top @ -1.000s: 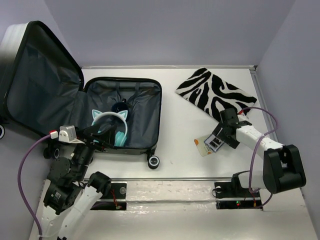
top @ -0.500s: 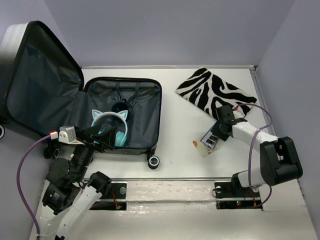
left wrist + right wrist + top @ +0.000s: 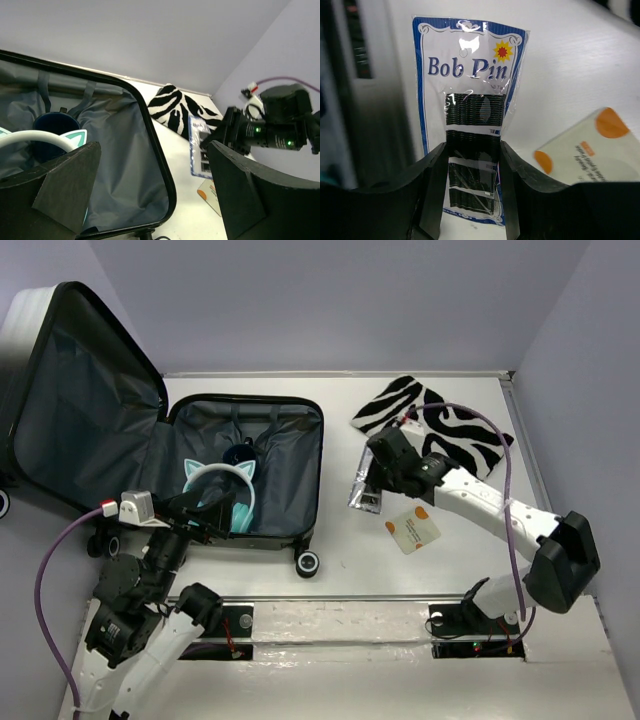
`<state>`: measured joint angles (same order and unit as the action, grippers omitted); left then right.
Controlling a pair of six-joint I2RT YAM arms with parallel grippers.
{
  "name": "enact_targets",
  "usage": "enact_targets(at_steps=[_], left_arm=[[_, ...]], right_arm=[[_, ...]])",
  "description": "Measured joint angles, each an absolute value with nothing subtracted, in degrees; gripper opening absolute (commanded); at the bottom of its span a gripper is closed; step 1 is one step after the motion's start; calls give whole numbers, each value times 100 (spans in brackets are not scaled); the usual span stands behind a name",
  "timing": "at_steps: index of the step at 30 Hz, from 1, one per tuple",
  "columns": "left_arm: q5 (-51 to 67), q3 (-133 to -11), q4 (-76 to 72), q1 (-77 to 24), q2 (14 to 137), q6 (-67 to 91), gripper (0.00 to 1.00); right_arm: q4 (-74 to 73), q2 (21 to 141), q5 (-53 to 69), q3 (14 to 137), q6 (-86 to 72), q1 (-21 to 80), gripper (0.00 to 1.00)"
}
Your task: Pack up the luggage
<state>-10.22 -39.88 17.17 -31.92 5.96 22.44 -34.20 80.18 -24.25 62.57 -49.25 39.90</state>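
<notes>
The luggage (image 3: 270,455) lies open at the left, its lid (image 3: 80,400) standing up, with grey lining (image 3: 120,150). Inside are white-and-teal cat-ear headphones (image 3: 225,490) and a dark blue cup (image 3: 238,453). My right gripper (image 3: 372,480) is shut on a "Bob Pin" hairpin packet (image 3: 475,100) and holds it just right of the luggage, above the table. The packet hangs between the fingers (image 3: 432,185) in the right wrist view. My left gripper (image 3: 195,515) is open and empty at the luggage's near edge.
A white card with orange dots (image 3: 413,530) lies on the table under the right arm. The zebra-striped pouch (image 3: 440,425) lies at the back right. A luggage wheel (image 3: 308,562) sticks out near the front edge. Walls close in the table.
My right gripper has moved left and back toward the luggage, carrying the hairpin packet off the card. The card stays on the table. The left arm has not moved.
</notes>
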Motion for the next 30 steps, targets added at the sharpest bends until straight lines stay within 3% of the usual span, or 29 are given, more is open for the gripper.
enact_targets(at_steps=[4,5,6,7,8,9,11,14,23,30], left_arm=[[-1028,-3988,1723,-3175,694,2244,99],[-1031,-3988,1726,-3170,720,2244,99],[-1031,-3988,1732,-3157,755,2244,99],[-1031,-3988,1741,-3135,781,2244,99],[-1033,-3988,1745,-3120,805,2241,99],[-1035,-3988,1743,-3100,816,2244,99],[-1044,-3988,1750,-3070,843,2244,99],[-1059,-3988,1758,-3063,847,2244,99],[-1013,-3988,1754,-3063,803,2241,99],[-1011,-3988,1745,-3076,650,2244,99]], right_arm=[[-3509,8814,-2471,7797,-4611,4628,8],[-3468,9083,-2434,8219,-4519,4751,17],[-3365,9411,-2397,8746,-4414,4897,33],[-3262,9660,-2324,9133,-4316,4982,71],[-3190,9974,-2222,9588,-4189,5065,87],[-3146,10230,-2137,9937,-4106,5118,97],[-2991,10709,-2016,10475,-3940,5183,100],[-2952,10847,-2053,10307,-3854,5148,99],[-3754,7389,-2357,5533,-4836,4093,99],[-4615,6545,-2296,3931,-5688,3903,100]])
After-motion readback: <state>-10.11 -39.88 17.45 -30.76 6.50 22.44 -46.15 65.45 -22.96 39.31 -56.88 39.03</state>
